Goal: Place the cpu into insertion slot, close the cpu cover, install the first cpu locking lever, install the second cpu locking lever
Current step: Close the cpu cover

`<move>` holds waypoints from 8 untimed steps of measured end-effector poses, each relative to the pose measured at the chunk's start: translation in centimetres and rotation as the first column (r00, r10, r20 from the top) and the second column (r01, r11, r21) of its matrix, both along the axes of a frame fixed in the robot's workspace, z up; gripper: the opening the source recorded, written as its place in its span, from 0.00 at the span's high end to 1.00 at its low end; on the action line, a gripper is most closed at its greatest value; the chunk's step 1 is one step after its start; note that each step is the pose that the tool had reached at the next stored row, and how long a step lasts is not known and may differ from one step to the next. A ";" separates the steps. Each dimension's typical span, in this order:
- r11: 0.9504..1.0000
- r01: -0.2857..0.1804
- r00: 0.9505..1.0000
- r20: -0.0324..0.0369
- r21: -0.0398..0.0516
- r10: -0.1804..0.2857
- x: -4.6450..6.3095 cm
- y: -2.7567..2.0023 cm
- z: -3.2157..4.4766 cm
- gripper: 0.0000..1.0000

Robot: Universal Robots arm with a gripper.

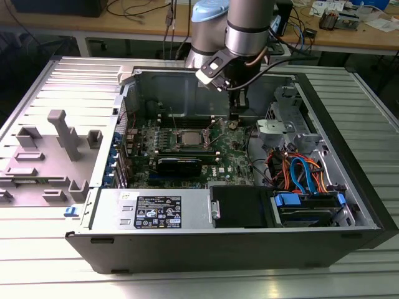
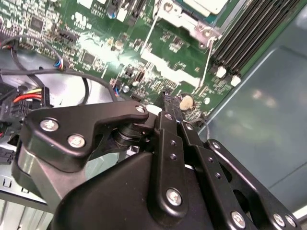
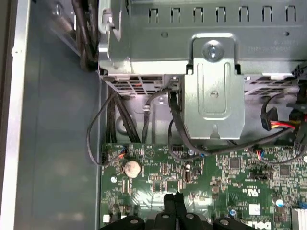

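- In the exterior view my gripper (image 1: pixel 234 117) hangs inside the open computer case (image 1: pixel 365 205), over the far edge of the green motherboard (image 1: pixel 232 161) towards the exterior view's right. My fingers are pressed together to a narrow tip and carry nothing.
- In that same view the cpu (image 1: pixel 189 138) lies silvery side up in the insertion slot (image 1: pixel 176 142), in the far half of the board. It is well apart from my gripper, on the exterior view's left of it.
- In the second wrist view my gripper (image 2: pixel 168 98) is narrow, its tip just beside a coin cell (image 2: pixel 186 101) near the board's edge.
- A pale part of the cpu (image 2: pixel 206 4) shows inside the metal cpu cover (image 2: pixel 182 18). Two thin wire levers (image 2: pixel 147 43) run out from the socket's corners, and I cannot tell whether they are latched. Black memory slots (image 2: pixel 249 28) lie beside the socket.
- In the first wrist view my gripper (image 3: pixel 175 197) hangs as one narrow tip over the motherboard (image 3: pixel 230 177), near the coin cell (image 3: pixel 132 167). A grey drive cage (image 3: pixel 213 96) stands past the board's edge, with black cables (image 3: pixel 175 124) running between the two.
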State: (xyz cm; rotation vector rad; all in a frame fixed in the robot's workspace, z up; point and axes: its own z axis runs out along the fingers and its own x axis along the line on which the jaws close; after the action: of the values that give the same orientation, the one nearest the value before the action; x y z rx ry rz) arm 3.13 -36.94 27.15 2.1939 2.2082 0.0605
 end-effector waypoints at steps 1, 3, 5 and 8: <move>1.000 0.000 1.000 0.000 0.000 0.000 0.2 0.00 -0.04 0.89; 1.000 0.000 1.000 -0.001 0.000 0.000 0.6 0.00 -0.11 0.89; 1.000 0.000 1.000 -0.001 0.000 0.000 1.0 0.01 -0.19 0.89; 1.000 0.000 1.000 -0.001 0.000 0.000 1.1 0.01 -0.20 0.89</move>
State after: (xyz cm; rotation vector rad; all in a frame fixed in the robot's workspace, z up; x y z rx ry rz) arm 4.18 -36.94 26.95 2.1946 2.2083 0.0595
